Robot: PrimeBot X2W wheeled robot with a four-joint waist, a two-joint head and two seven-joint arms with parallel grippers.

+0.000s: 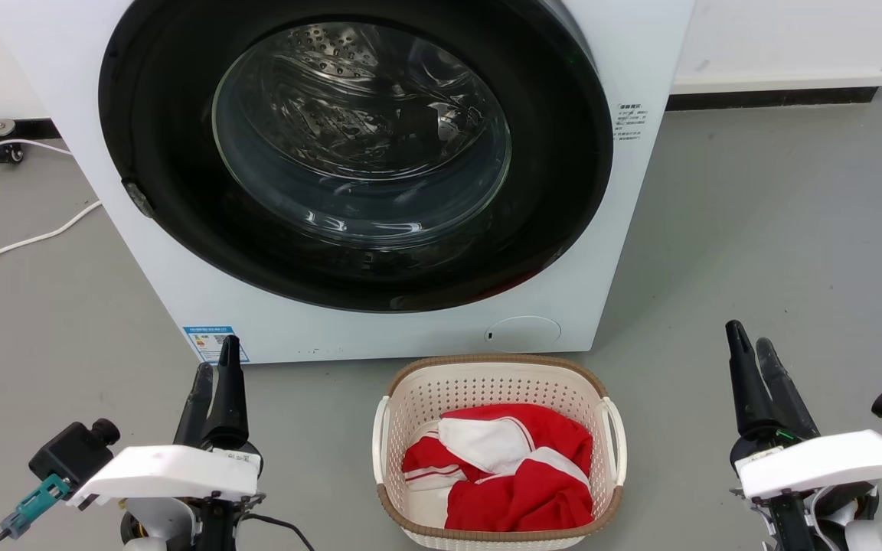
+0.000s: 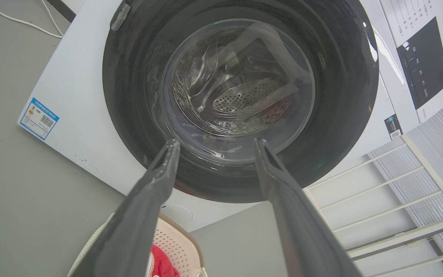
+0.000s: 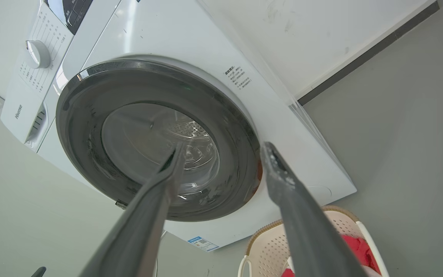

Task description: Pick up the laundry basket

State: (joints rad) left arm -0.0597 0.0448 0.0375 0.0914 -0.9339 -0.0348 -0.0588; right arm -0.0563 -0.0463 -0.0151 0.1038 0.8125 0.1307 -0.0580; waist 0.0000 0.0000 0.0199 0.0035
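The laundry basket [image 1: 487, 386] stands on the grey floor just in front of the washer, cream-white and perforated with a brown woven rim, holding red and white clothing [image 1: 517, 474]. My left gripper [image 1: 217, 356] is to the basket's left, apart from it, fingers pointing up at the washer. My right gripper [image 1: 747, 334] is to its right, about as far off. In the left wrist view the left gripper [image 2: 217, 141] is open and empty, with the basket [image 2: 175, 242] low between its fingers. The right gripper [image 3: 223, 145] is likewise open and empty, the basket [image 3: 267, 246] at the bottom.
A white front-loading washer [image 1: 181, 291] with a dark round glass door [image 1: 357, 153], shut, rises right behind the basket. White cables [image 1: 20, 245] lie on the floor at the left. A white wire rack [image 2: 379, 200] shows beside the washer. Open grey floor lies to the right [image 1: 778, 229].
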